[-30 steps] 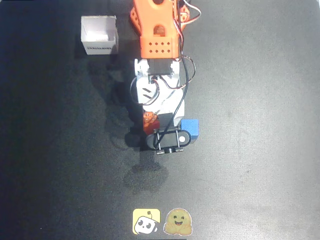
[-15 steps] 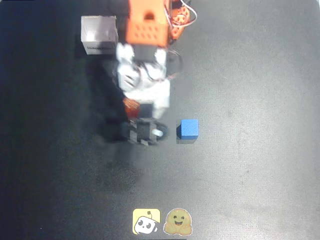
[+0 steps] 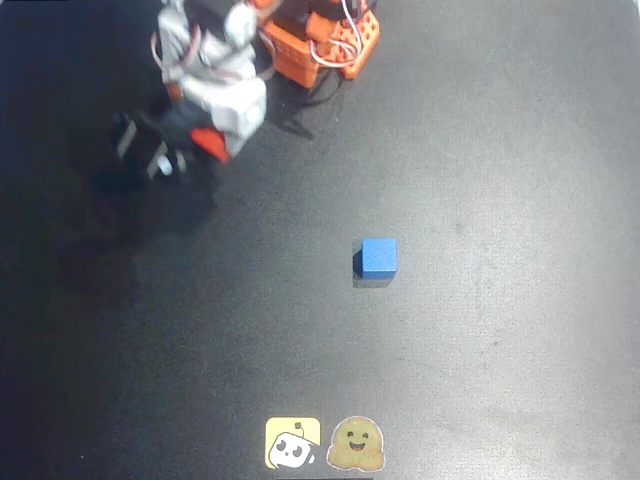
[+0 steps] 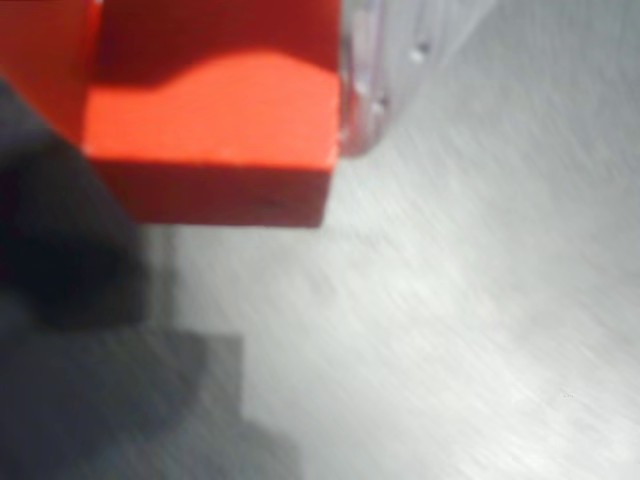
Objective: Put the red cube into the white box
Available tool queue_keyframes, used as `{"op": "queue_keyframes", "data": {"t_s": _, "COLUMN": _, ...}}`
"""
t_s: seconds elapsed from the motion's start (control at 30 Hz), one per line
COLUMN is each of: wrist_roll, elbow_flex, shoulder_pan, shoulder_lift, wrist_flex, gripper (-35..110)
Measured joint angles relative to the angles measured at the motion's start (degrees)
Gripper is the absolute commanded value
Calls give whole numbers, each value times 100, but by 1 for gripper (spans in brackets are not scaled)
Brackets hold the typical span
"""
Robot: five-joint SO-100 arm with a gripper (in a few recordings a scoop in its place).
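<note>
The red cube [image 4: 210, 120] is held in the gripper [image 4: 215, 90], closed on it from both sides: in the wrist view an orange finger [image 4: 40, 60] presses on its left face and a clear plastic finger [image 4: 362, 80] touches its right face. The cube has equal sides, so it has no long axis; it sits straight between the fingers, with its edges parallel to them, one flat face turned to the camera and a darker face below. A shadow covers the upper part of the lit face. Under the cube the wrist view shows a pale, blurred surface and, at the lower left, a dark area; I cannot tell what these are.

In the overhead view the cube [image 3: 208, 141] shows as a small red patch under the white body of the arm [image 3: 225, 95], at the far left of the dark table [image 3: 480, 350]. The gripper [image 3: 165, 145] there is blurred. The orange base [image 3: 325, 45] of the arm stands just to the right, at the far edge.

The blue cube [image 3: 379, 256] lies alone near the middle of the table, well apart from the gripper, to its right and nearer. Two stickers, a yellow one [image 3: 292, 443] and a tan smiling one [image 3: 356, 444], lie side by side at the near edge.
</note>
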Motion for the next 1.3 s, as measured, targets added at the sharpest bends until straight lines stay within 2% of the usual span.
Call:
{"op": "queue_keyframes", "data": {"t_s": 0.27, "wrist_roll": 26, "elbow_flex": -176, "shoulder_pan": 1116, "shoulder_lift": 176, "wrist_flex": 756, "gripper": 0}}
{"op": "queue_keyframes", "data": {"t_s": 0.5, "wrist_roll": -659, "elbow_flex": -193, "shoulder_pan": 2224, "shoulder_lift": 185, "wrist_flex": 844, "gripper": 0}}
{"op": "queue_keyframes", "data": {"t_s": 0.83, "wrist_roll": -940, "elbow_flex": -193, "shoulder_pan": 2944, "shoulder_lift": 185, "wrist_flex": 879, "gripper": 0}}
{"op": "queue_keyframes", "data": {"t_s": 1.1, "wrist_roll": -1222, "elbow_flex": -193, "shoulder_pan": 3041, "shoulder_lift": 123, "wrist_flex": 932, "gripper": 1}}
{"op": "queue_keyframes", "data": {"t_s": 1.13, "wrist_roll": -1292, "elbow_flex": -193, "shoulder_pan": 3041, "shoulder_lift": 105, "wrist_flex": 932, "gripper": 3}}
{"op": "queue_keyframes", "data": {"t_s": 1.23, "wrist_roll": -1433, "elbow_flex": -193, "shoulder_pan": 3015, "shoulder_lift": 79, "wrist_flex": 914, "gripper": 24}}
{"op": "queue_keyframes", "data": {"t_s": 1.3, "wrist_roll": -1433, "elbow_flex": -193, "shoulder_pan": 3015, "shoulder_lift": 70, "wrist_flex": 914, "gripper": 26}}
